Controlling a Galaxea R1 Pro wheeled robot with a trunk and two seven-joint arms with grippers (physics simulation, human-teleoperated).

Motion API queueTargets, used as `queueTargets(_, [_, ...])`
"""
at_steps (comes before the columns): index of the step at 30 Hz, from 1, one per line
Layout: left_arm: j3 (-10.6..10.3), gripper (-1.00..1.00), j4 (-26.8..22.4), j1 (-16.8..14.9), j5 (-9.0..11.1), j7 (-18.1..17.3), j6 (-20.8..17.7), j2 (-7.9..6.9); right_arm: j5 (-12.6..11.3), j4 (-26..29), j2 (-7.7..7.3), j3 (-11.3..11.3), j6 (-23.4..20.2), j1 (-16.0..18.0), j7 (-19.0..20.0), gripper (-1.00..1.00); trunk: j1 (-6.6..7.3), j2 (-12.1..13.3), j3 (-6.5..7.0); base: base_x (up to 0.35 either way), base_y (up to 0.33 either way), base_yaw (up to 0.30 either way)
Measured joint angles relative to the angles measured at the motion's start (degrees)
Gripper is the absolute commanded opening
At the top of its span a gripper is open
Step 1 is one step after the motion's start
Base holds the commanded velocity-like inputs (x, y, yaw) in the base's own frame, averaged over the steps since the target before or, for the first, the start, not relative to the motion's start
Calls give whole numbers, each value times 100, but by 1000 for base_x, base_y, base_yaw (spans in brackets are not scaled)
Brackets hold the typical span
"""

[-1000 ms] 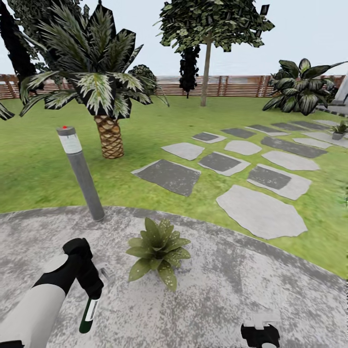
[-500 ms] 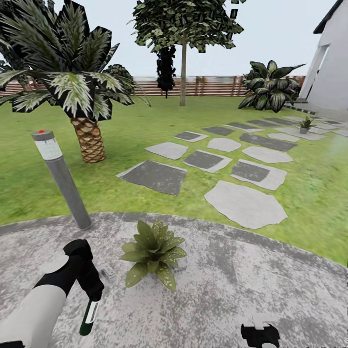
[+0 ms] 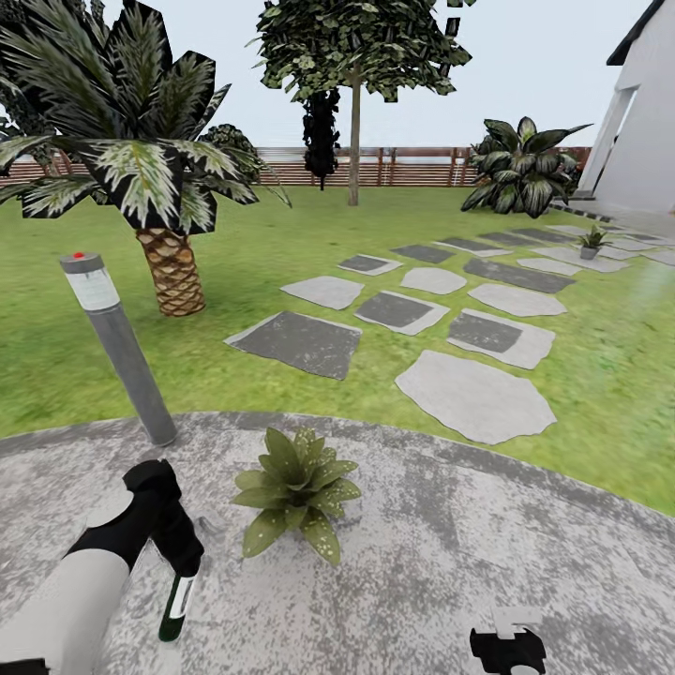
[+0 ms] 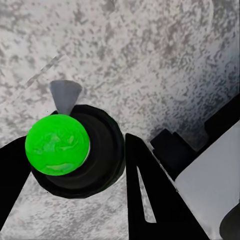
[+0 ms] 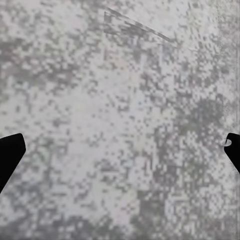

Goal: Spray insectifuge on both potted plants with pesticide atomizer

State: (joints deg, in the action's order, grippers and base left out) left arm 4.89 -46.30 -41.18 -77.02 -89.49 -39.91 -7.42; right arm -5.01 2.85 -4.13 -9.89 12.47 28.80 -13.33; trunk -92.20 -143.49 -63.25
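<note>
My left gripper (image 3: 185, 561) is shut on the pesticide atomizer (image 3: 175, 605), a slim dark green bottle with a white label that hangs tilted over the grey gravel patio (image 3: 450, 562). In the left wrist view the atomizer (image 4: 67, 150) shows end-on as a black round body with a bright green patch, held between the dark fingers (image 4: 145, 190). One potted plant (image 3: 295, 492), a low speckled rosette, stands on the patio just right of the bottle. A second potted plant (image 3: 591, 241) sits far off among the stepping stones. My right gripper (image 3: 506, 647) hangs open low over the gravel (image 5: 120, 125).
A grey post lamp (image 3: 117, 347) stands at the patio's edge behind my left arm. A palm (image 3: 169, 272) grows on the lawn beyond it. Stepping stones (image 3: 473, 394) lead to the far right, toward a striped shrub (image 3: 520, 178) and a white wall (image 3: 647, 141).
The whole view swung to the right in the first half second, bringing more of the wall into sight. The left gripper still holds the atomizer, lifted very slightly.
</note>
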Motion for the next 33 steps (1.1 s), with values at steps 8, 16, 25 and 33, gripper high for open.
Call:
queueTargets(8, [-16,-100,14,-213,-80,0,57,-154,0,0,0,0,-8,0,0,100,0,0,-1,0,0,0])
queueTargets(16, [-17,-100,89,38,-16,-2,337,-325,0,0,6,1,-9,0,0,100,0,0,-1,0,0,0])
queueTargets(25, [4,-100,22,26,-83,-2,338,114,-5,0,8,0,-8,0,0,100,0,0,0,0,8,0])
queueTargets(33, [15,-100,36,23,-75,-6,330,-185,-16,3,10,0,-16,-2,9,100,-1,0,-1,-54,239,-158])
